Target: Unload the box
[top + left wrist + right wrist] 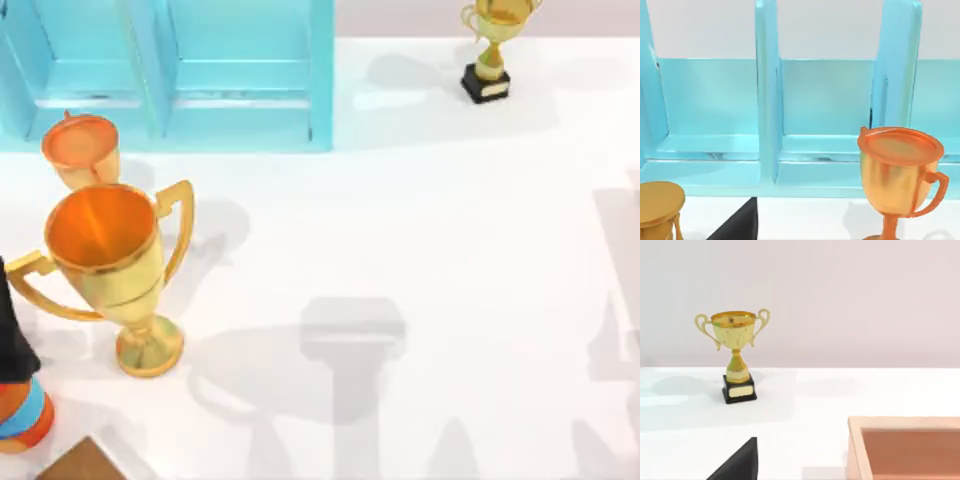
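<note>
The box is a turquoise case with dividers at the table's back left; its compartments stand bare in the left wrist view. Just in front of it stands a small orange trophy, also close in the left wrist view. A large gold two-handled trophy stands nearer the front left. A small gold trophy on a black base is at the back right, seen too from the right wrist. A black part of my left gripper and of my right gripper shows low in each wrist view.
A black shape over an orange and blue object sits at the left edge. A brown corner shows at the front left. A wooden tray lies near the right wrist. A gold round piece stands by the box.
</note>
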Robot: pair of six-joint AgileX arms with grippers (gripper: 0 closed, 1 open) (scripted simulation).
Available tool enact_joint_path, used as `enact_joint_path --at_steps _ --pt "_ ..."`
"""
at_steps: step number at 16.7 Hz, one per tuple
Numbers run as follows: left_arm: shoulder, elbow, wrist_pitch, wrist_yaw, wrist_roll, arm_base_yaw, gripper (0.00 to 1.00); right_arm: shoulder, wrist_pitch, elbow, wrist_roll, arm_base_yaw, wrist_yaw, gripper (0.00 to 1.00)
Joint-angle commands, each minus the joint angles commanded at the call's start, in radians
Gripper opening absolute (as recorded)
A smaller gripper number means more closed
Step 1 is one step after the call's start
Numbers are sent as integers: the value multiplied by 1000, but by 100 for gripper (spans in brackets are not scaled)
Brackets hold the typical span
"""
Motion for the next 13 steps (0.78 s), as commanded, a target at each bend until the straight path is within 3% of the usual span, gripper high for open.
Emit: enact_joint_path --at_steps 7,13 --pt "0 0 0 0 0 0 100 161 -159 126 -69 -62 2 100" --pt "0 0 0 0 0 0 100 694 -578 544 -274 -225 1 100"
